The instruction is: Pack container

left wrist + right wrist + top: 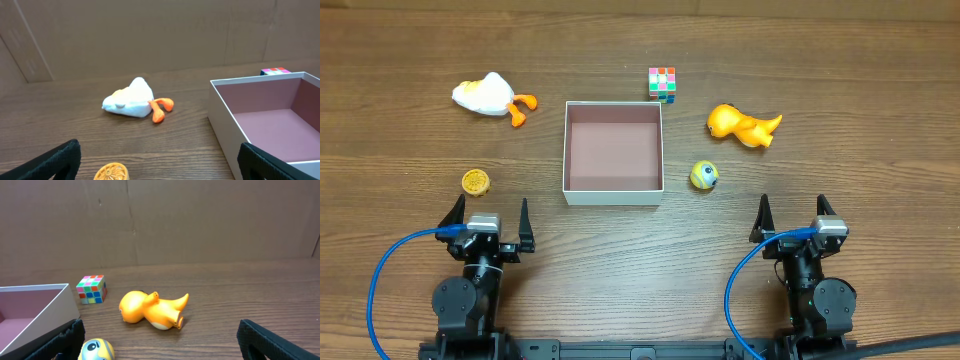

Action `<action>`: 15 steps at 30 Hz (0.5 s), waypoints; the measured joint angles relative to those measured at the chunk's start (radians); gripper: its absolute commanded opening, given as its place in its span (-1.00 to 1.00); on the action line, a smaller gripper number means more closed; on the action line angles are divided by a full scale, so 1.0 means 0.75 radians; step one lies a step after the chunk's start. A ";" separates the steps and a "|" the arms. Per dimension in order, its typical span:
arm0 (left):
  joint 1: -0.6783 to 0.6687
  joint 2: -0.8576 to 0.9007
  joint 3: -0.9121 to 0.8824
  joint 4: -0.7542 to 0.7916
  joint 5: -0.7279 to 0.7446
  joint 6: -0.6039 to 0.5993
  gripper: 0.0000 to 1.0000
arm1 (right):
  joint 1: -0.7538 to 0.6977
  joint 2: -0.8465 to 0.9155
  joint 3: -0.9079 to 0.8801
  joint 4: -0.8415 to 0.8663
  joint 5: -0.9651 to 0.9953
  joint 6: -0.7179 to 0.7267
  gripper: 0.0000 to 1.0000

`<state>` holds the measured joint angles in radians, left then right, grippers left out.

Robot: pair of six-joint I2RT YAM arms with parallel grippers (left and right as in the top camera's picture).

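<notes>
The container (566,150) is a square white box with a dusty pink inside, lidless and empty, at the table's middle; it also shows in the left wrist view (225,120) and the right wrist view (47,312). A white duck toy with orange feet (488,95) (131,98) lies far left. A yellow wheel-shaped disc (475,181) (111,172) lies left. A small colourful cube (662,84) (91,289), an orange dinosaur toy (742,125) (152,311) and a yellow ball with a face (704,175) (96,350) lie to the right. My left gripper (488,215) (160,165) and right gripper (792,212) (160,342) are open and empty, near the front edge.
The table is dark wood. A brown cardboard wall (150,35) stands behind the table. Blue cables (390,260) run from both arms near the front edge.
</notes>
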<state>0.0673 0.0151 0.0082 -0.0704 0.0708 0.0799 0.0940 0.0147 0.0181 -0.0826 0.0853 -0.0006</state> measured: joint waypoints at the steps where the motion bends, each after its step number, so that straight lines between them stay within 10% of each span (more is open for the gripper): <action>1: 0.000 -0.001 0.000 0.000 0.000 0.000 1.00 | 0.000 0.000 0.000 0.001 0.000 0.000 1.00; 15: 0.007 0.000 0.000 -0.002 -0.178 -0.001 1.00 | 0.000 0.000 0.000 0.001 0.001 0.000 1.00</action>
<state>0.0727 0.0151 0.0082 -0.0715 -0.0628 0.0792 0.0940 0.0147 0.0181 -0.0822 0.0856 -0.0006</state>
